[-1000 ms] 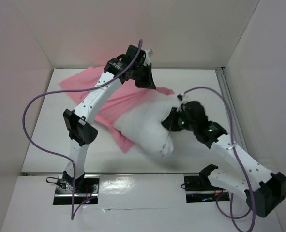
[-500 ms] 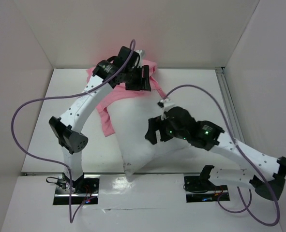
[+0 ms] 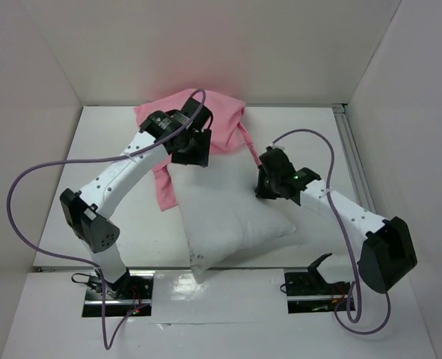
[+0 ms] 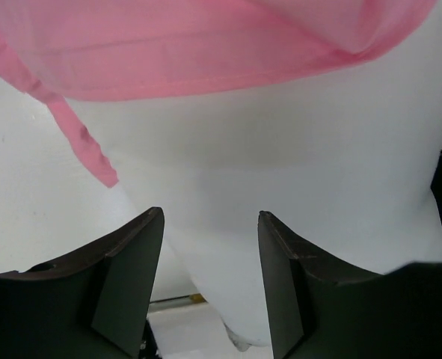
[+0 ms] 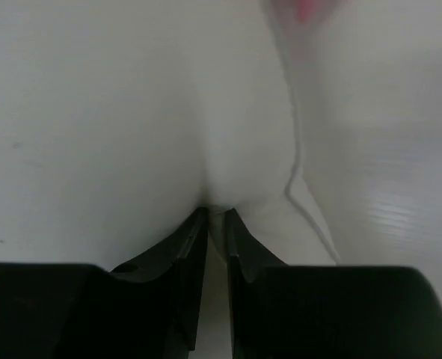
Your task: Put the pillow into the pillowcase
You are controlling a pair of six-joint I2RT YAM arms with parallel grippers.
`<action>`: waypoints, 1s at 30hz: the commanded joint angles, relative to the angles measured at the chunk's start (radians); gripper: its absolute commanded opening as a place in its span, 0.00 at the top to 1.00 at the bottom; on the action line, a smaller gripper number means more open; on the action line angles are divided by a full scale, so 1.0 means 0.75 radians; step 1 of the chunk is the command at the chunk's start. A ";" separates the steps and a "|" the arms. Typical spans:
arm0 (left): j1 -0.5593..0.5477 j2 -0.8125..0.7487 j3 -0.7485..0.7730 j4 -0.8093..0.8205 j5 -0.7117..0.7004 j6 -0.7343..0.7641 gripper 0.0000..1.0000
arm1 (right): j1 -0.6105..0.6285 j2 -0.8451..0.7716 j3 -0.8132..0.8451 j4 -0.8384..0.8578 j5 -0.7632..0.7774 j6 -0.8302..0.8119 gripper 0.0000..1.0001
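The right arm has swung back to the far right corner of the pillow (image 3: 232, 221). A second ago the pillow was humped up under that arm; now it has settled flatter on the desk (image 3: 318, 134), with one corner pointing at the near edge. The left arm has drawn in as well, and the pillowcase (image 3: 221, 120) has bunched up higher against the back wall. The left tool (image 4: 209, 221) hangs above the pillow's far end, its fingers apart with nothing between them. The pink hem drapes over the pillow just beyond it, and a narrow pink strip trails down past the pillow's left side onto the desk. The right tool (image 5: 215, 213) is pinched nearly together on a pucker of the pillow's white fabric.
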 commanded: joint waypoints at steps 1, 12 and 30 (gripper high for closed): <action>-0.033 -0.099 -0.108 -0.042 -0.046 -0.018 0.34 | 0.158 0.017 -0.030 0.303 -0.351 0.042 0.77; -0.207 -0.279 -0.417 -0.083 -0.124 -0.150 0.00 | 0.090 0.152 0.134 0.254 -0.259 -0.095 0.10; -0.326 -0.206 -0.826 -0.077 -0.517 -0.384 0.05 | 0.136 0.404 0.181 0.361 -0.294 -0.073 0.09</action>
